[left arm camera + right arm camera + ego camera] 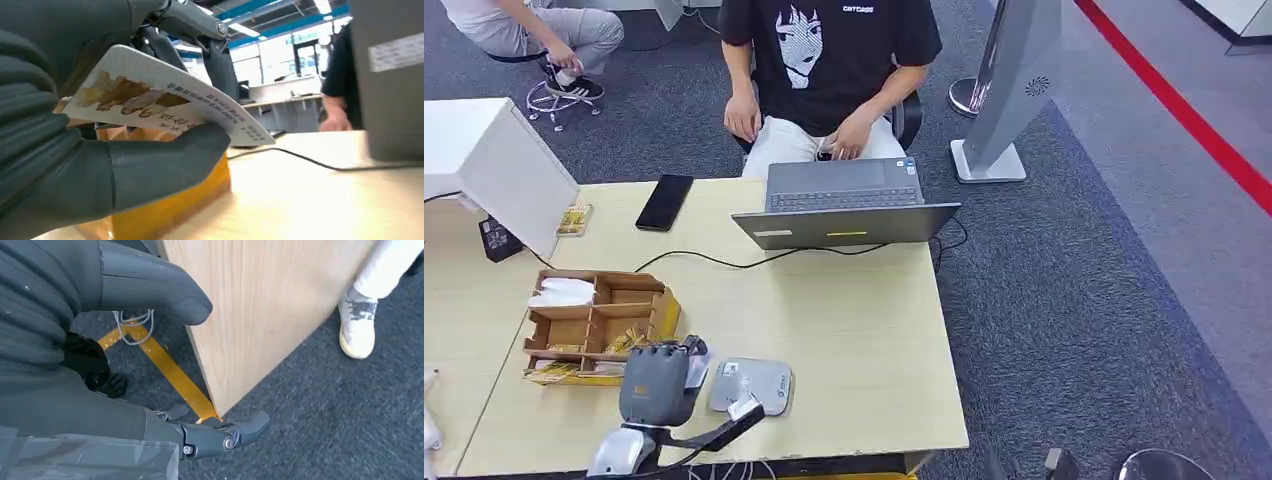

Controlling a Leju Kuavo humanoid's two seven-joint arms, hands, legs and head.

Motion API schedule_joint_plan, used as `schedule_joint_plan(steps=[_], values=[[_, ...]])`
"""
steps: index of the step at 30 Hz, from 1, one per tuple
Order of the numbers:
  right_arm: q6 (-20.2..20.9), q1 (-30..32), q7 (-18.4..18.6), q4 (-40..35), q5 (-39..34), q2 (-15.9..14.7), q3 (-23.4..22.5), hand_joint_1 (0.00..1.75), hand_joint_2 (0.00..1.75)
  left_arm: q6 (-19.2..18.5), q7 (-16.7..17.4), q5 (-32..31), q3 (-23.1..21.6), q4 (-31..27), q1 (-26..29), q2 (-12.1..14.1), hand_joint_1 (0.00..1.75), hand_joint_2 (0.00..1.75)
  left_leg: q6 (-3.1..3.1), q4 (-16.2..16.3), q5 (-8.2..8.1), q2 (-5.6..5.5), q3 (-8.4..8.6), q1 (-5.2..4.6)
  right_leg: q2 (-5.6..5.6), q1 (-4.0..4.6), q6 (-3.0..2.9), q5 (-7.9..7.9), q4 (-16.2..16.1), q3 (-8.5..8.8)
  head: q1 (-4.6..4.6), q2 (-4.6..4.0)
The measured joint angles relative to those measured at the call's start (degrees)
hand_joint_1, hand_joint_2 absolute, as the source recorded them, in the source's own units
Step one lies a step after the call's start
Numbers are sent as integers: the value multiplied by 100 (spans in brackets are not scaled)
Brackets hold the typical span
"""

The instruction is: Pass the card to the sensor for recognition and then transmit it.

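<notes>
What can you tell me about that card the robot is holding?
The card is thin, white and stiff-looking, with rounded corners. It bears a brownish picture and lines of small dark print. The left hand holds it, thumb under it and darker fingers above, flat but slightly tilted. It hangs above the table, beside the cardboard organizer and close to the grey sensor pad.

A white card (165, 105) with a brownish picture and printed lines sits tilted in the left hand (656, 380), just beside the flat grey sensor (752, 385) on the table.
</notes>
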Motion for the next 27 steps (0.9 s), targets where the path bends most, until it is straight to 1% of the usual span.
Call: schedule_joint_plan(steps=[3, 6, 17, 22, 25, 27], values=[[70, 2, 2, 0, -105, 13, -7, 0, 175, -37, -46, 55, -138, 178, 11, -112, 175, 175, 0, 0, -1, 0, -1, 0, 1, 0, 2, -2, 0, 0, 2, 0], [79, 1, 7, 0, -149, 15, -18, 0, 175, -70, -59, 114, -291, 364, 33, -162, 175, 175, 1, 0, -1, -1, -2, 0, 1, 0, 3, -3, 0, -1, 0, 0], [162, 5, 37, 2, -243, 15, -162, 0, 175, -70, 28, 181, -543, 914, 16, -199, 175, 175, 2, -1, -1, -7, 1, 0, -8, 0, 4, -3, 0, 4, 0, 0], [162, 6, 37, 2, -239, 15, -181, 0, 175, 61, 63, 149, -626, 1054, -34, -241, 175, 175, 2, -1, -1, -11, 4, 0, -13, 0, 5, -3, 0, 11, 2, 0], [153, 7, 37, 2, -210, 15, -184, 0, 175, 282, 136, 72, -628, 1056, -81, -234, 175, 175, 5, 0, 2, -11, 5, 0, -13, 0, 5, -3, 0, 11, 2, 0], [142, 5, 40, 2, -138, 15, -184, 0, 175, 370, 186, -24, -623, 936, -122, -203, 175, 175, 7, 1, 4, -12, 5, 1, -13, 0, 4, -2, 0, 9, 2, 0]])
